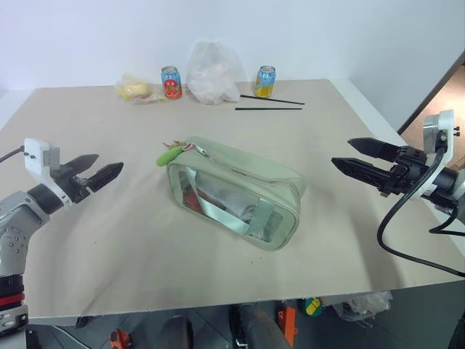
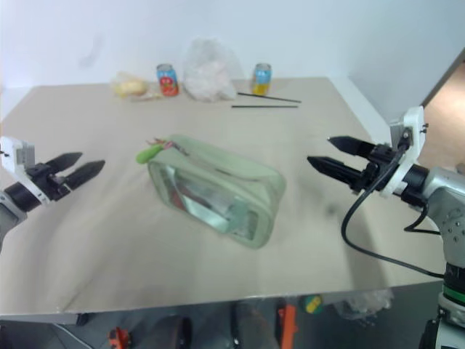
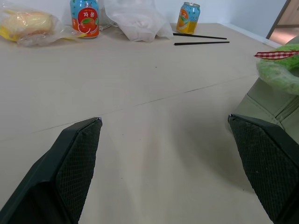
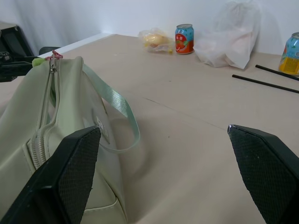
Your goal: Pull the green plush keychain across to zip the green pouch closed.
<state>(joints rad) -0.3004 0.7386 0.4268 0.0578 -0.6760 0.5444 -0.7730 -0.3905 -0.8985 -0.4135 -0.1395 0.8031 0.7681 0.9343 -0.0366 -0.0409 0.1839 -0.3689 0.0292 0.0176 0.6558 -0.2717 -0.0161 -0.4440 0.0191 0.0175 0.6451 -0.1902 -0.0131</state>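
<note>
Green plush keychain [image 1: 168,155], soft, light and best pinched across its fuzzy body, lies at the left end of the green pouch [image 1: 234,193] mid-tabletop [image 1: 109,240], between the wide-open, empty left pincer [image 1: 96,173] and equally open right pincer [image 1: 356,158].

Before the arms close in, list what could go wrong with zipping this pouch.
1. The keychain is small and lies at the pouch's far left end, so the open left tool may pinch fabric or miss.
2. Nothing pins the pouch; the open right tool hangs clear, so a pull may drag the whole pouch instead of closing it.
</note>
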